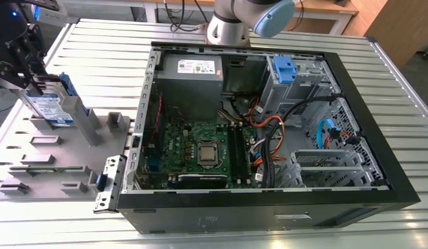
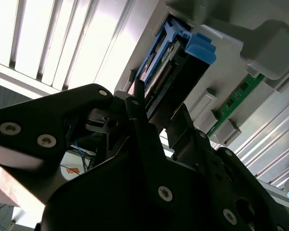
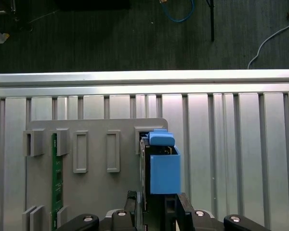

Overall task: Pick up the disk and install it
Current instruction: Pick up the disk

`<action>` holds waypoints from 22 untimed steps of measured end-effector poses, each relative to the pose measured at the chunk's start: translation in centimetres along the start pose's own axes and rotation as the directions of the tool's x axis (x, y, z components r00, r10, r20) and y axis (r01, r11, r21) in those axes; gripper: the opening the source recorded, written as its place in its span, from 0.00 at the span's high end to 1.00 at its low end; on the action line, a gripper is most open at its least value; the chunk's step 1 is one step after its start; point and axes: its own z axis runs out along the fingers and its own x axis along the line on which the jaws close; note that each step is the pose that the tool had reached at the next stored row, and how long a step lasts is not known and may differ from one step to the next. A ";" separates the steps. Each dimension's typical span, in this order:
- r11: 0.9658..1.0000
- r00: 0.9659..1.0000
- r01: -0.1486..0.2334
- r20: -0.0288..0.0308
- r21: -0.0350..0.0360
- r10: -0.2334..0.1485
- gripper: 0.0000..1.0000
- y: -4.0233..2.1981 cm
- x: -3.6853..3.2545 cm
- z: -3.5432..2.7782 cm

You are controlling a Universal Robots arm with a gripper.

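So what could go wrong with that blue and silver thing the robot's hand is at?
The disk stands upright in a slot of the grey holder tray with the hand at one end; a crooked pull might jam it against the slot. The green circuit board stands in a nearby slot and could get bumped. The open computer case is full of loose cables, which the disk might snag going in.

Bright, even lighting. The ribbed silver metal counter point(image 1: 221, 240) glares at six o'clock in the exterior view. Shadows are soft.
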 end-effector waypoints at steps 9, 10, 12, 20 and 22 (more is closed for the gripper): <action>1.000 1.000 0.000 0.000 0.000 0.000 0.56 0.00 0.00 -0.05; 1.000 1.000 0.000 0.000 0.000 0.000 0.56 0.00 0.00 -0.05; 1.000 1.000 0.000 0.000 0.000 0.000 0.57 0.00 0.00 -0.05; 1.000 1.000 0.000 0.000 0.000 0.000 0.64 0.00 0.00 -0.08; 1.000 1.000 0.000 0.000 0.000 0.000 0.64 0.00 0.00 -0.08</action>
